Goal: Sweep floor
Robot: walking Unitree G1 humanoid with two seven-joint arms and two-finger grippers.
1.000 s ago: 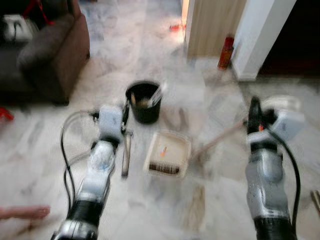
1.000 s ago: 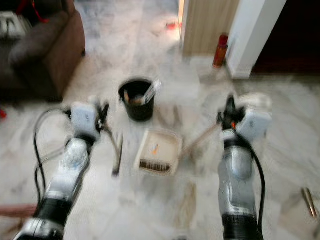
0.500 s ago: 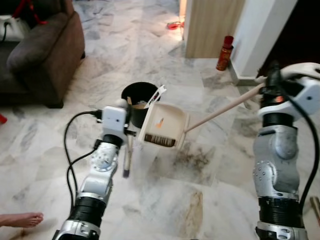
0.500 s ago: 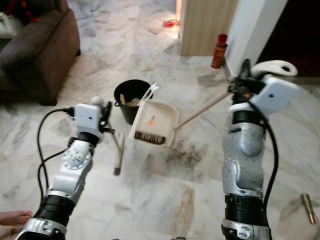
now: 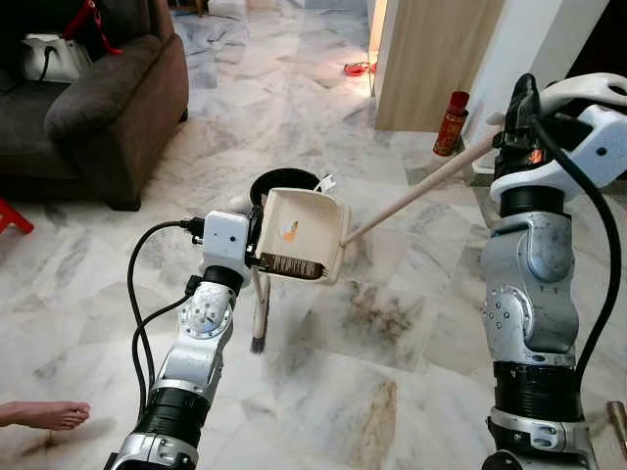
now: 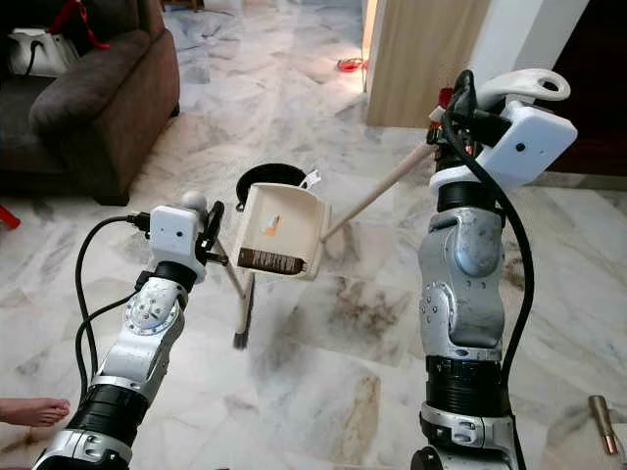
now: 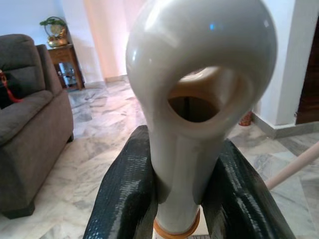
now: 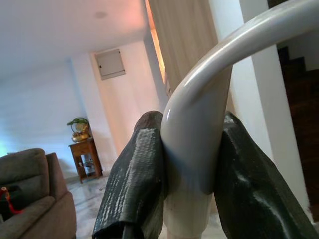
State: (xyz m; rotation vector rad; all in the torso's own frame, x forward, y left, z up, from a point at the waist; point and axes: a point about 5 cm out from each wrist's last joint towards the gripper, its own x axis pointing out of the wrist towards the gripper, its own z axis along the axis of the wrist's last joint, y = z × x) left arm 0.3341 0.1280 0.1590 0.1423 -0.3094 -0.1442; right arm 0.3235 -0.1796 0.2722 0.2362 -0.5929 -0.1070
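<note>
My right gripper is shut on the grey curved top of a long wooden handle, and its black fingers clamp the tube. The handle carries a cream dustpan, lifted off the floor and tilted with its open face toward me, an orange scrap inside it. Behind the pan stands a black bin, mostly hidden. My left gripper is shut on the white loop-ended handle of a small broom. The broom hangs down, its dark bristles near the marble floor.
A brown sofa stands at the left. A red can sits by a wooden panel and a white pillar. A brownish stain marks the floor ahead. A person's bare foot lies at lower left.
The dustpan has risen from the floor to in front of the bin as my right arm lifted. My left arm with the broom moved too, staying level. The camera shifted.
</note>
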